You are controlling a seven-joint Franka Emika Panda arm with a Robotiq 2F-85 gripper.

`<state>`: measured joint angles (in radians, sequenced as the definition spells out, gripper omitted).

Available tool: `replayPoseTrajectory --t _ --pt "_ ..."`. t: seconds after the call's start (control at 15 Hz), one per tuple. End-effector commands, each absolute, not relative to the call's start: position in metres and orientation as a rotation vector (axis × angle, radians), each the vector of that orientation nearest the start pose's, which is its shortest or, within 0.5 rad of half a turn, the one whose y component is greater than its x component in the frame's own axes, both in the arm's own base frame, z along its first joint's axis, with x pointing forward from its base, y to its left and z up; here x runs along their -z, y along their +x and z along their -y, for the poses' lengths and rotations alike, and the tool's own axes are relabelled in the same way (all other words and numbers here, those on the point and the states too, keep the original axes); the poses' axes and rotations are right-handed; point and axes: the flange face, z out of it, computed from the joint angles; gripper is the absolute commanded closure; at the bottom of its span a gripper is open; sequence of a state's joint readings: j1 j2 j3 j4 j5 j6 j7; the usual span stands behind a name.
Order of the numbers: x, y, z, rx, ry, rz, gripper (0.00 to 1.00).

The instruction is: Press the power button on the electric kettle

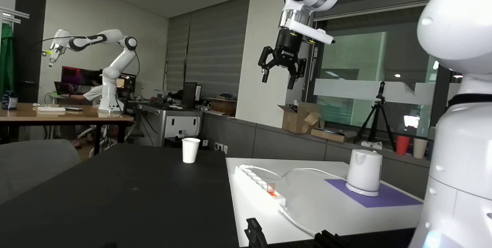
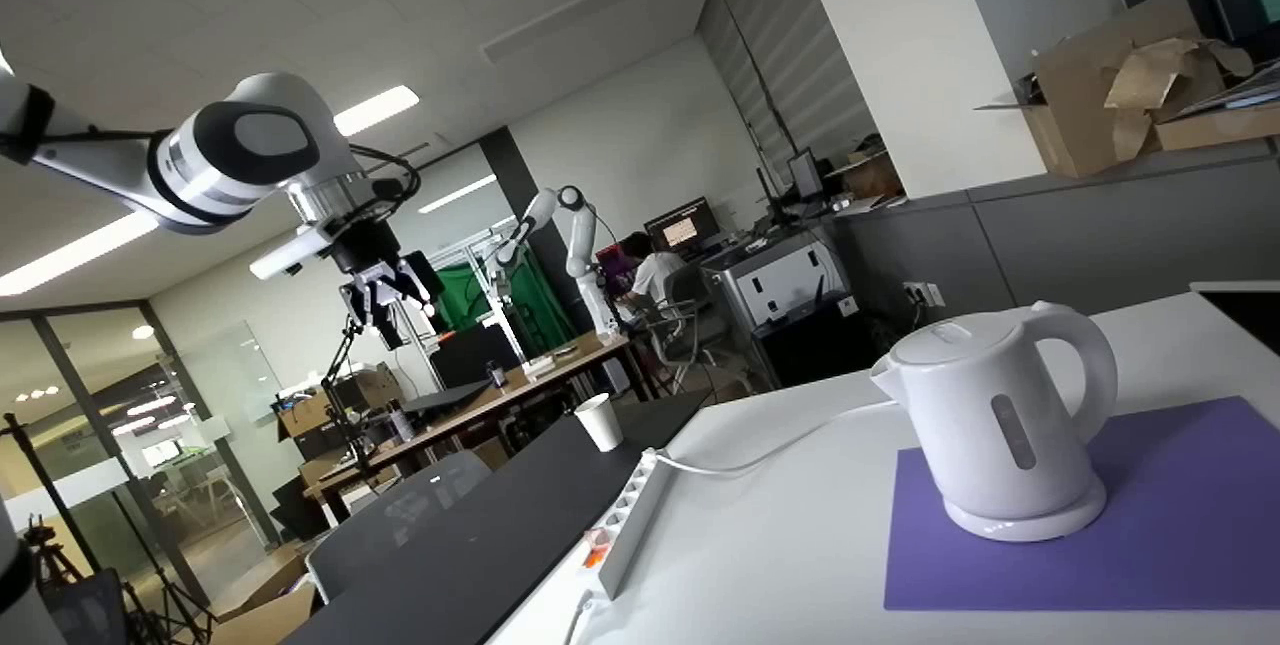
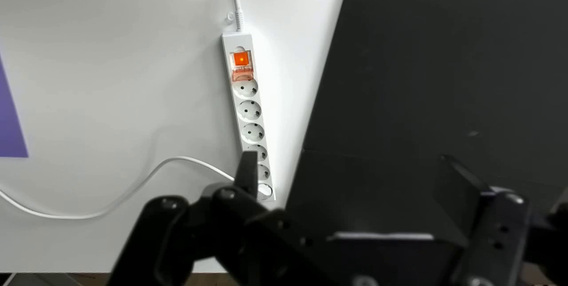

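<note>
The electric kettle, a squat white vessel, stands upright on its base on a purple mat. It shows in both exterior views (image 1: pixel 364 171) (image 2: pixel 975 425), with its handle and a grey water window visible. Its power button cannot be made out, and the kettle is out of the wrist view. My gripper (image 1: pixel 278 80) is high above the tables, well away from the kettle. It also shows in an exterior view (image 2: pixel 412 327). In the wrist view the gripper (image 3: pixel 347 158) has its fingers wide apart with nothing between them.
A white power strip (image 1: pixel 253 180) with an orange switch (image 3: pixel 241 59) lies on the white table, beside the black table (image 3: pixel 421 77). A white cord (image 3: pixel 182 158) runs to the kettle. A paper cup (image 1: pixel 190 150) stands on the black table. The purple mat (image 2: pixel 1190 545) lies under the kettle.
</note>
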<state>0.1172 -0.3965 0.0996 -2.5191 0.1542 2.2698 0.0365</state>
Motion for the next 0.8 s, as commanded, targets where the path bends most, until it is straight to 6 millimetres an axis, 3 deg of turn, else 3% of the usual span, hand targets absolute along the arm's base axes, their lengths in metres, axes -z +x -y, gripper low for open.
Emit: replayPoseTrajectory --t 0.0,0.33,0.53,0.73 --pt "-0.432 0.417 -0.096 0.204 -3.028 0.129 0.0" --pt "-0.432 0.417 -0.096 0.204 -3.028 0.129 0.0" --pt "-0.438 0.425 -0.04 0.285 -3.061 -0.029 0.0" --pt "-0.44 0.436 0.043 0.344 -3.068 -0.212 0.0"
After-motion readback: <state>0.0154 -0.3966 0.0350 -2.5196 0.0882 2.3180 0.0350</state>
